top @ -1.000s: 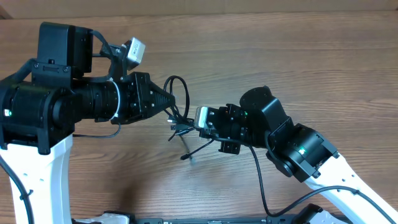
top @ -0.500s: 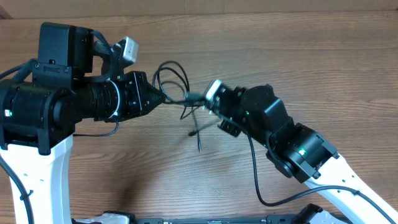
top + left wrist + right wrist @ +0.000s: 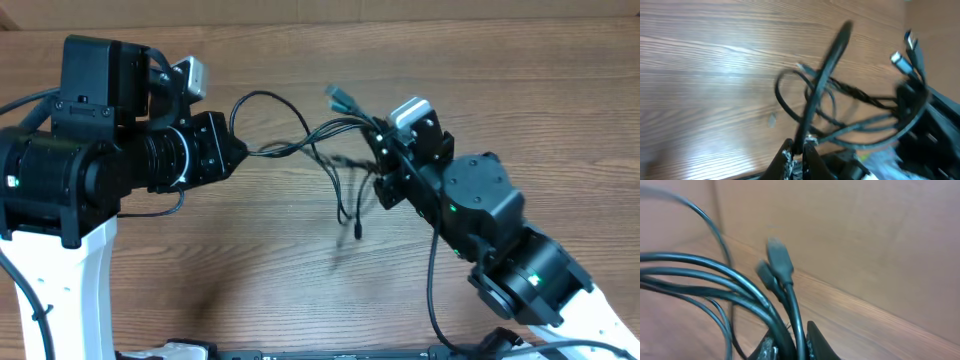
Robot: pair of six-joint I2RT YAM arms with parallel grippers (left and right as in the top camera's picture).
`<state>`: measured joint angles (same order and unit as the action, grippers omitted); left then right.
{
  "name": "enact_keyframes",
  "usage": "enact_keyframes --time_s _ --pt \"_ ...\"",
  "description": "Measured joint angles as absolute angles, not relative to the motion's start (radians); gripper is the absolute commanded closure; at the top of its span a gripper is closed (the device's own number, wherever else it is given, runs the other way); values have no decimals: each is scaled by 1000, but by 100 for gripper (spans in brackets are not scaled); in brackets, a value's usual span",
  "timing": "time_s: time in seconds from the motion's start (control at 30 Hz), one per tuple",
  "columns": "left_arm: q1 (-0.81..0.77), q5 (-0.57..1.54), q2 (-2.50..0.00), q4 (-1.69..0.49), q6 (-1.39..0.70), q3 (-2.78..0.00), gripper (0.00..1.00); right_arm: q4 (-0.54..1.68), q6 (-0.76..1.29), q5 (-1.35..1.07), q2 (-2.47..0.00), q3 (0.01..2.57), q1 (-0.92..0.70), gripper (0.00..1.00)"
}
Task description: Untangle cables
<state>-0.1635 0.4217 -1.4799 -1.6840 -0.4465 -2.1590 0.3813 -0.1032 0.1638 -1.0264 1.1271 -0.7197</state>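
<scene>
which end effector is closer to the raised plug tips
right. right end effector grips the cables just beside the plug tips; left end effector holds them farther off

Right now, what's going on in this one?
Two robot arms hold a tangle of thin black cables between them over the brown wooden table. The left pincer is shut on one side of the bundle. The right pincer is shut on the other side, just below two plug ends that stick out past it. The cords stretch between the two pincers, with a loop and loose ends in the middle. They are not yet separated.
</scene>
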Motion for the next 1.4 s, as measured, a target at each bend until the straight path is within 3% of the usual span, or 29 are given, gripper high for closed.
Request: enact_keyframes --time_s 0.2,0.47,0.5,0.6,0.67,0.83,0.93,1.1,1.2,1.4 --pt "-162 370 -1565 -1687 -446 -2144 96 375 -74 -12 -984 1127 -714 88" --pt "-213 438 -1697 -1686 -408 -2038 96 369 -66 -41 -952 1127 -714 88" --pt "-226 437 -1700 -1687 -404 -2028 96 369 -64 -41 -953 1127 -714 84" --pt "-249 436 -1701 -1687 -390 -2022 95 406 -63 -41 -953 1127 -714 53" --pt "-252 436 -1700 -1688 -386 -2022 96 443 -65 -36 -953 1127 -713 46" --pt "-254 437 -1700 -1688 -379 -2022 81 512 -56 -2 -953 1127 -713 41" --pt "-262 433 -1700 -1687 -356 -2022 78 521 -56 33 -953 1127 -713 41" --pt "-276 398 -1698 -1687 -337 -1999 82 532 -37 116 -949 1127 -713 40" --pt "-282 360 -1693 -1685 -339 -1924 96 537 1 201 -931 1127 -713 34" --pt "-289 311 -1691 -1682 -341 -1678 95 539 37 306 -851 1127 -713 22"
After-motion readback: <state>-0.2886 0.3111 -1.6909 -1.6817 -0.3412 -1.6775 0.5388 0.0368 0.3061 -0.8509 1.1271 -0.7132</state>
